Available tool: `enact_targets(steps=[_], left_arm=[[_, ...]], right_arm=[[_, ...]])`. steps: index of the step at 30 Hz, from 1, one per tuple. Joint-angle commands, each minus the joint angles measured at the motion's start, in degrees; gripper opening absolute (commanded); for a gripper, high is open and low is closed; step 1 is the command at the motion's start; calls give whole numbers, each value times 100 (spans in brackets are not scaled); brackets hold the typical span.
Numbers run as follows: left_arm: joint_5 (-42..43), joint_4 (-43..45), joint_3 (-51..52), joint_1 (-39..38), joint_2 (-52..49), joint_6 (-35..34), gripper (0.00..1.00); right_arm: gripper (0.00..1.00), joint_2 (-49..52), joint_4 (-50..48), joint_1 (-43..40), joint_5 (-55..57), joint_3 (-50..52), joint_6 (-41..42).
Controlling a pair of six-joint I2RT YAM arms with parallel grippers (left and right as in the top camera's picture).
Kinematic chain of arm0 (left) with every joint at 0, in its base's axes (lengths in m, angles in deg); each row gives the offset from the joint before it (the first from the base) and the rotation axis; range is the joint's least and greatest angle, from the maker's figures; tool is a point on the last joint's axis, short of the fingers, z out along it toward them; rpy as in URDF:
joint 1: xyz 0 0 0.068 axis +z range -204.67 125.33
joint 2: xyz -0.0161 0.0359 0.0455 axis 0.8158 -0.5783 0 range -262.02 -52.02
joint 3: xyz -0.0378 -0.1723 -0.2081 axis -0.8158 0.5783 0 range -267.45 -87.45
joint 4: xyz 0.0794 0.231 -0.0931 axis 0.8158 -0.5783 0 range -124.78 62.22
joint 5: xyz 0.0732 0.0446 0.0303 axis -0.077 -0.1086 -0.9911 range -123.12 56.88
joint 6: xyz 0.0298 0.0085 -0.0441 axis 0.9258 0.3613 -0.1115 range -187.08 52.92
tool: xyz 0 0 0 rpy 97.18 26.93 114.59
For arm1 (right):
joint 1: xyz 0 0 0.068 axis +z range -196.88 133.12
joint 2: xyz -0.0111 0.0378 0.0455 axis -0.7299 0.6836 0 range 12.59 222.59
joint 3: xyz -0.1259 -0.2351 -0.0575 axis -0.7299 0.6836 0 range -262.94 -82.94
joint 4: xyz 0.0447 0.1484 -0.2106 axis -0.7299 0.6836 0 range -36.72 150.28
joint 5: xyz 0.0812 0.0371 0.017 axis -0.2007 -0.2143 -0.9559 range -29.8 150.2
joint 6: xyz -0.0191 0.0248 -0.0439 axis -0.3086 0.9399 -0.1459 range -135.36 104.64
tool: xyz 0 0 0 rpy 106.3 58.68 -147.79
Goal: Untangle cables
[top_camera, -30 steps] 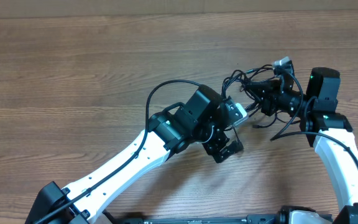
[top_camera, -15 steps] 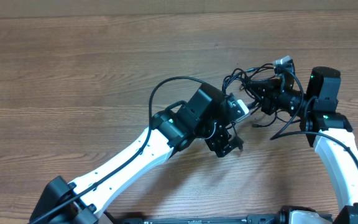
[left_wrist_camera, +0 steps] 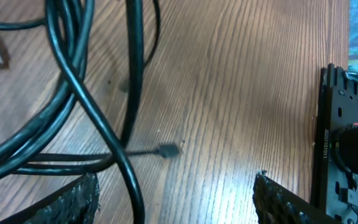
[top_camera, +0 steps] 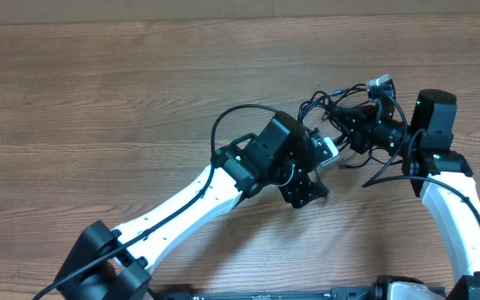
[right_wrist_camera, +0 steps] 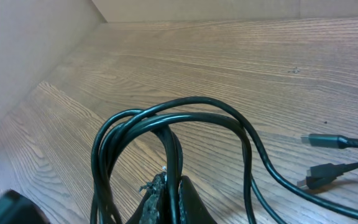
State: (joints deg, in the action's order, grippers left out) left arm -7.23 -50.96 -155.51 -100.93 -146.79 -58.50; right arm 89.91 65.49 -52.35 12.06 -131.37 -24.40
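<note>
The cables (top_camera: 340, 110) are thin black cords in a tangled bundle right of centre, with a silver plug (top_camera: 379, 83) at the far end. My right gripper (top_camera: 358, 133) is shut on a strand of the bundle. In the right wrist view its jaws (right_wrist_camera: 174, 190) pinch one cord while loops (right_wrist_camera: 166, 118) arch above them. My left gripper (top_camera: 327, 154) is just left of the bundle. In the left wrist view its jaws (left_wrist_camera: 176, 205) are open, with cords (left_wrist_camera: 98, 124) crossing by the left finger and a small plug (left_wrist_camera: 166, 150) lying ahead.
Two loose plug ends (right_wrist_camera: 322, 158) lie on the wood table to the right of my right jaws. A black part of the right arm (left_wrist_camera: 337, 143) stands at the right edge of the left wrist view. The table's far edge (top_camera: 240, 21) runs along the top.
My left arm has moved right and a little down, closer to the bundle. The right arm and the cables it holds have not moved.
</note>
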Motion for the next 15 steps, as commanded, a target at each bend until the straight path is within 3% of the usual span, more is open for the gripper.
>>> enact_targets(steps=[1,4,6,9,11,15], left_arm=[[245,142,-120,-28,-96,61,78],[240,258,-120,-26,-96,59,71],[225,302,-120,-26,-96,59,62],[223,313,-120,-26,-96,59,24],[223,313,-120,-24,-96,59,7],[223,315,-120,-26,-96,31,4]], right_arm=[[4,-35,-46,26,-55,-72,4],[4,-35,-46,26,-55,-72,4],[4,-35,-31,26,-55,-72,2],[4,-35,2,26,-52,-72,2],[4,-35,11,26,-55,-72,2],[4,-35,13,26,-55,-72,2]])
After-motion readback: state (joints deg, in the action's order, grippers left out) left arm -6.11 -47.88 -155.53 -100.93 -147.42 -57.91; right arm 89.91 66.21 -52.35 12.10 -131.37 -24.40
